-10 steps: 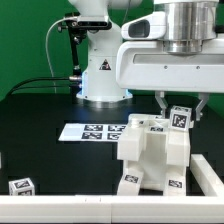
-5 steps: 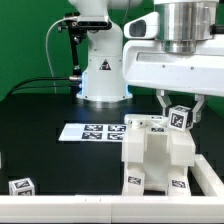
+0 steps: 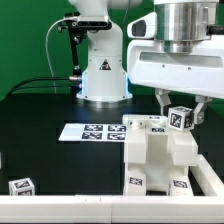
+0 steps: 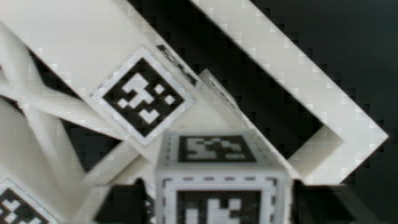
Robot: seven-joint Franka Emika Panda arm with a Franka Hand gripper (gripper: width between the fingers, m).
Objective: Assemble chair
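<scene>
The chair is a partly joined blocky white body (image 3: 155, 158) with small tags, standing on the black table at the exterior view's right. My gripper (image 3: 181, 110) hangs over its top right corner and is shut on a small white tagged chair piece (image 3: 180, 118) that sits at the top of the body. In the wrist view that tagged piece (image 4: 217, 170) lies between my dark fingers (image 4: 118, 196), with the body's cross-braced panel (image 4: 125, 95) and a slanted white bar (image 4: 294, 70) behind it. Whether the held piece is seated in the body is hidden.
The marker board (image 3: 96, 131) lies flat behind the chair, in front of the robot base (image 3: 103, 75). A loose small tagged white piece (image 3: 20, 187) lies at the front left. A white rail (image 3: 207, 180) runs along the right edge.
My gripper has turned with the tagged piece, and the chair body has moved a little to the exterior view's right with it.
</scene>
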